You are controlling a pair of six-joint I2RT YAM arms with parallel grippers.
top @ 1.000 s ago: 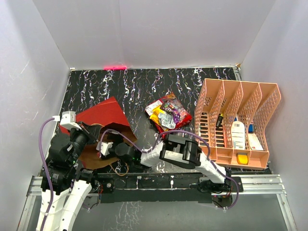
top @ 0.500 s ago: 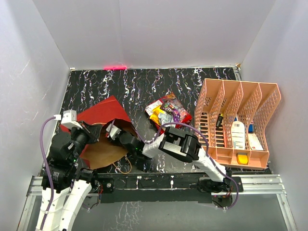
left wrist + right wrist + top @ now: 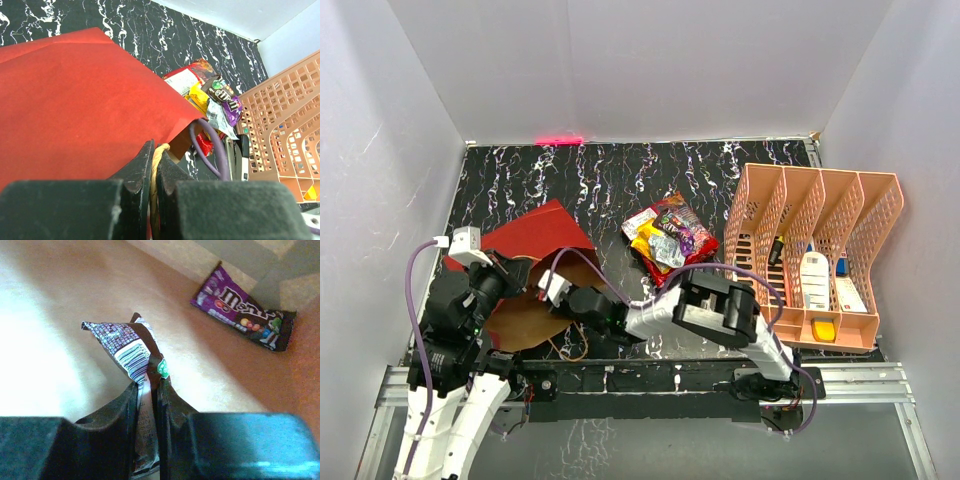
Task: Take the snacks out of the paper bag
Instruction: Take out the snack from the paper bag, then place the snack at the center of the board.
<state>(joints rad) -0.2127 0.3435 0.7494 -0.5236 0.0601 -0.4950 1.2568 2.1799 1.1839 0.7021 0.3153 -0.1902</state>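
Note:
The red paper bag (image 3: 535, 235) lies on its side at the left, its brown mouth facing the arms. My left gripper (image 3: 156, 150) is shut on its tan cord handle (image 3: 161, 152), holding the top edge of the paper bag (image 3: 75, 100) up. My right wrist (image 3: 560, 290) reaches into the mouth. Inside, my right gripper (image 3: 149, 382) is shut on a brown-and-purple snack packet (image 3: 127, 345) with a barcode, lifted off the kraft floor (image 3: 60, 300). A purple M&M's packet (image 3: 245, 322) lies farther in. Several snacks (image 3: 665, 235) are piled on the table right of the bag, and the snack pile (image 3: 210, 95) shows past the bag's edge.
A salmon-orange lattice file rack (image 3: 815, 260) stands at the right with a white bottle (image 3: 813, 278) and small items in its slots. The rack (image 3: 285, 125) is just right of the snack pile. Grey walls enclose the black marbled table (image 3: 620, 180).
My right gripper's jaws have closed on the barcode packet inside the bag, and the right arm has shifted within the bag mouth. The left gripper has kept its hold on the handle.

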